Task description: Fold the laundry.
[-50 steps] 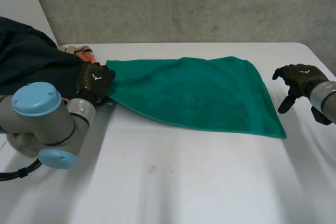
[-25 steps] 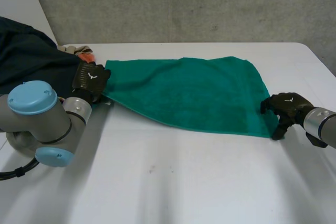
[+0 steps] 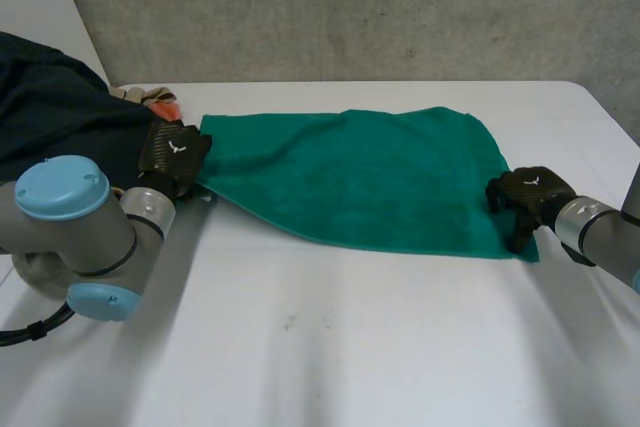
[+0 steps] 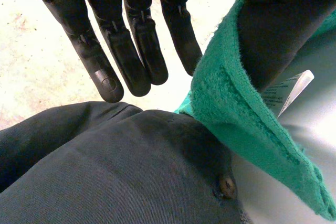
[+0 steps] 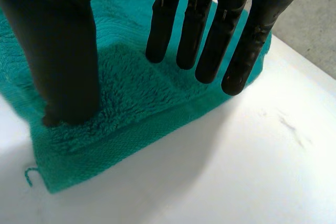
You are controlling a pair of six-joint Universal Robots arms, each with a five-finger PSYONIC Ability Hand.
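Observation:
A green towel [image 3: 370, 172] lies spread across the middle of the white table [image 3: 330, 347]. My left hand [image 3: 175, 150] is at its left corner. In the left wrist view the towel's edge [image 4: 236, 114] runs up between the thumb [image 4: 278, 19] and the nearest of the straight fingers [image 4: 178, 30], pinched and lifted, with a white label [image 4: 286, 93] showing beneath. My right hand [image 3: 525, 195] rests on the towel's near right corner [image 5: 126, 108]. Its thumb [image 5: 63, 61] presses the pile and its straight fingers [image 5: 210, 40] hover just over the cloth.
A dark garment [image 3: 50, 112] is heaped at the table's far left, right beside my left hand; its button [image 4: 227, 184] shows below my fingertips. A small beige and orange item [image 3: 155, 99] lies behind it. A concrete wall stands behind the table.
My right hand has come down from over the table just right of the towel onto the towel's near right corner. My left hand has shifted slightly left at the towel's left corner.

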